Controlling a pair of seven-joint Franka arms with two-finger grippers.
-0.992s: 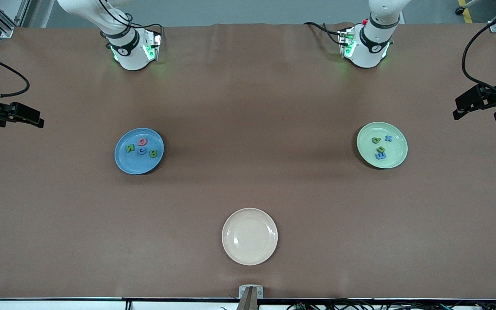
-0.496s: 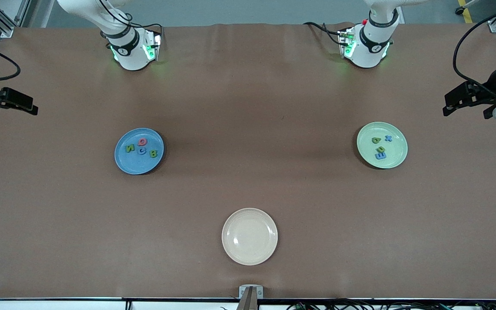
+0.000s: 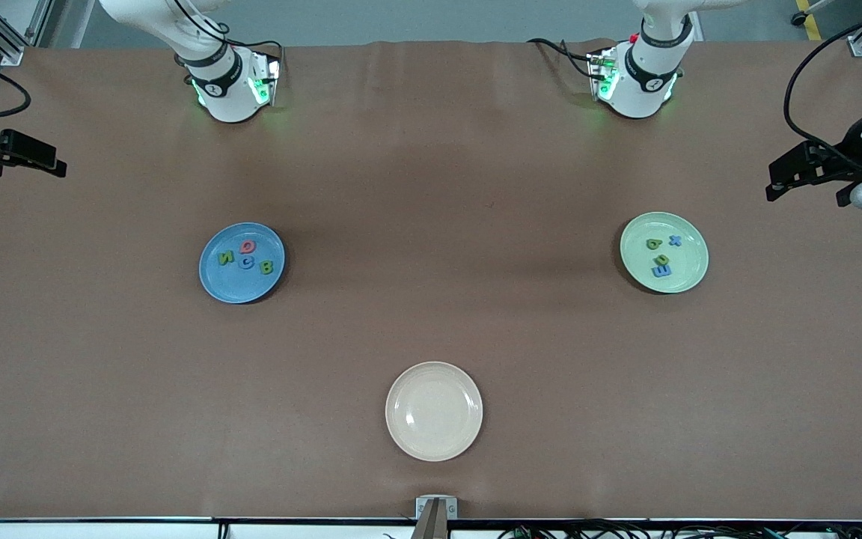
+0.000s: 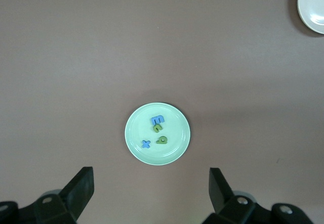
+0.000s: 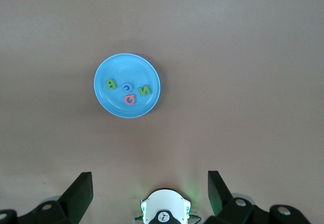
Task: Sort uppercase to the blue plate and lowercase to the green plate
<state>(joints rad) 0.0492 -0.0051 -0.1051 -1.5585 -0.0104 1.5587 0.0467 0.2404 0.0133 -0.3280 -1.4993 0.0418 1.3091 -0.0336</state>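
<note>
Brown worktop (image 3: 431, 187), sorting apparently complete.
Uppercase (image 3: 245, 258) lies on blue plate (image 3: 214, 281), lowercase (image 3: 661, 254) on green plate (image 3: 689, 273); cream plate (image 3: 434, 411) is bare. Left end effector (image 3: 801, 174) and right end effector (image 3: 23, 153) hang jaws apart at frame edges, each nearest its own plate.

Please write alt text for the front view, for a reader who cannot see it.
Four letters lie in the blue plate, four in the green plate; a cream plate sits nearer the camera. The open left claw and open right claw hang at the table's ends.
</note>
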